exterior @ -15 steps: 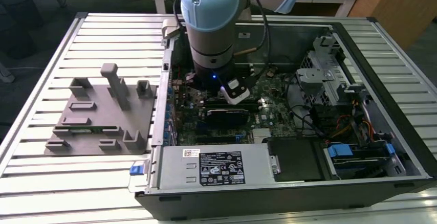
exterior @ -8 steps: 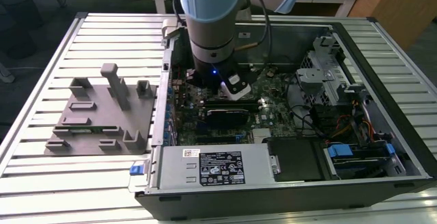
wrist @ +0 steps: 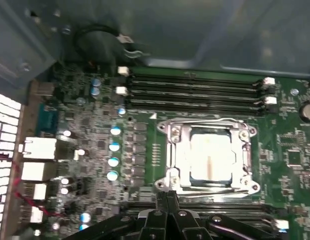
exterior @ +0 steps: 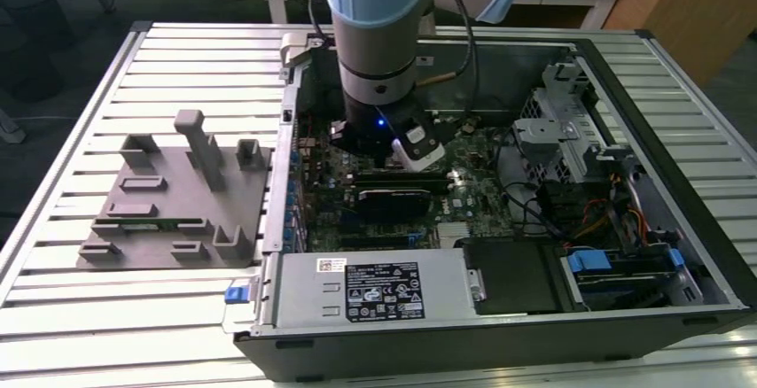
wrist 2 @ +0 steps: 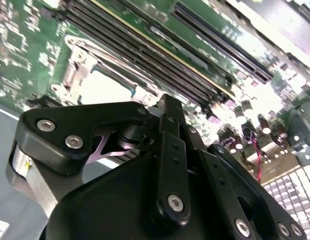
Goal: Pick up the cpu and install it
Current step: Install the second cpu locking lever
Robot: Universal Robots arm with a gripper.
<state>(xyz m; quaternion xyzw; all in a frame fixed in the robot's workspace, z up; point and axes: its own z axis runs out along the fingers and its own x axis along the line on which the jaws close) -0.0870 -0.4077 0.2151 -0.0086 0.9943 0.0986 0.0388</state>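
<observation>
Careful, you're hovering the gripper (wrist: 165,200), fingers clenched empty, over the cpu (wrist: 210,157); dipping risks scraping its socket (wrist: 170,131).

The arm (exterior: 376,25) is a thick pale-blue tube ending in a silver-grey band and a black wrist with a small blue light. A black cable runs alongside it. The tool (wrist 2: 167,150) is black linkage plates with silver screw heads, apparently matte.

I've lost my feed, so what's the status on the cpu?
Tool shut, empty, inside the open computer case above the motherboard. Cpu lies in its socket, metal frame around it. Nothing between tool and cpu.
</observation>
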